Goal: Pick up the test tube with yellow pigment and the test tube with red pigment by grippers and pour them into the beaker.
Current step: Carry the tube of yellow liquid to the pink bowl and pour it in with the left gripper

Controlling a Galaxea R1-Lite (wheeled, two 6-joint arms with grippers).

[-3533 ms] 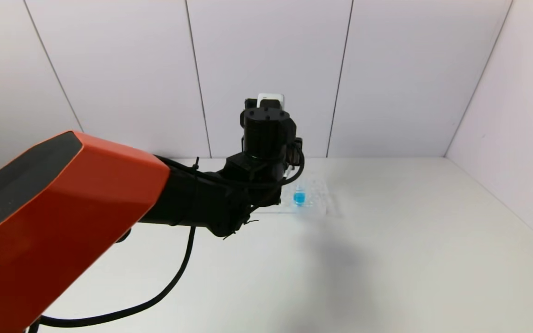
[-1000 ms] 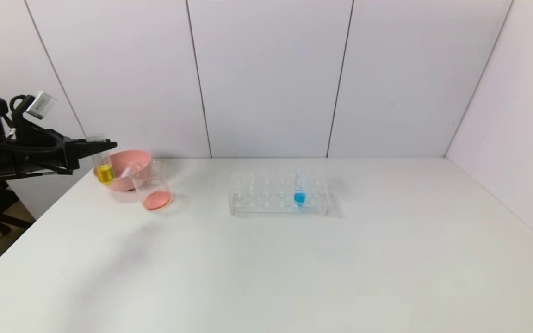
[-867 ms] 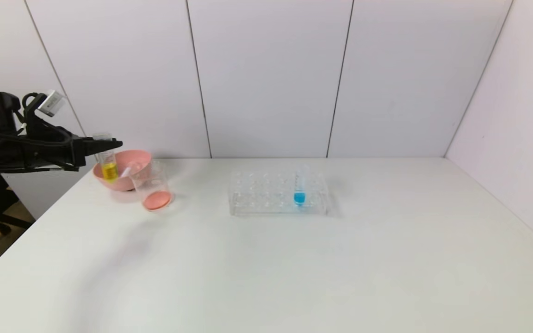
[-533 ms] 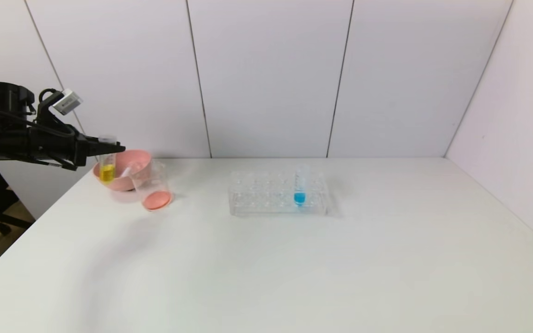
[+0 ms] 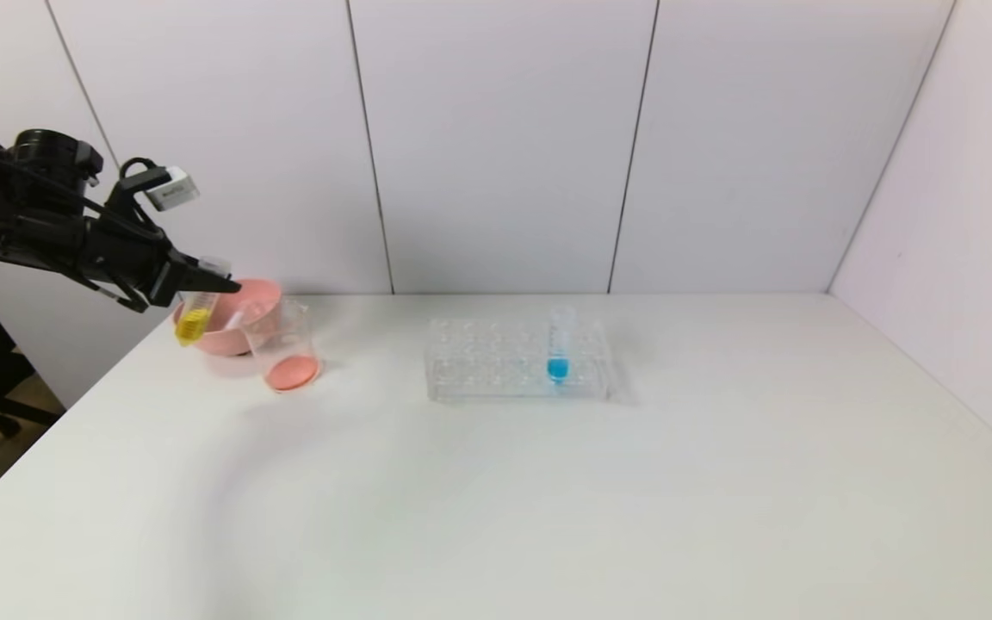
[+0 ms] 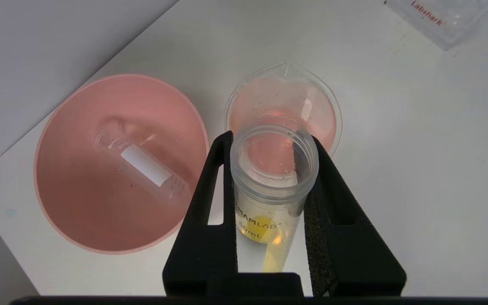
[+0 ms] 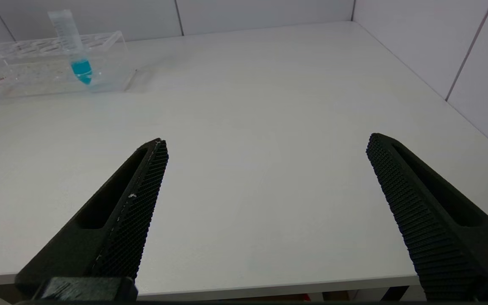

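Note:
My left gripper (image 5: 213,281) is shut on the test tube with yellow pigment (image 5: 194,316) and holds it in the air over the near rim of the pink bowl (image 5: 257,297), just left of the beaker (image 5: 282,331). The tube is tilted, with its yellow tip down and away from the beaker. In the left wrist view the fingers (image 6: 223,178) clamp the tube (image 6: 269,203) just under its open mouth, in front of the beaker (image 6: 334,114), which holds red-orange liquid. No red-tipped tube shows. My right gripper (image 7: 266,142) is open and empty over the table's front edge.
A clear tube with a white band (image 6: 142,169) lies inside the pink bowl (image 6: 79,212). A clear many-holed rack (image 5: 479,366) stands mid-table with a blue-tipped tube (image 5: 558,353) upright in it. They also show in the right wrist view: rack (image 7: 23,72), blue tube (image 7: 76,51).
My left gripper has moved right toward the beaker with the yellow tube. The tube has gone from upright to tilted. Earlier the arm was at the rack.

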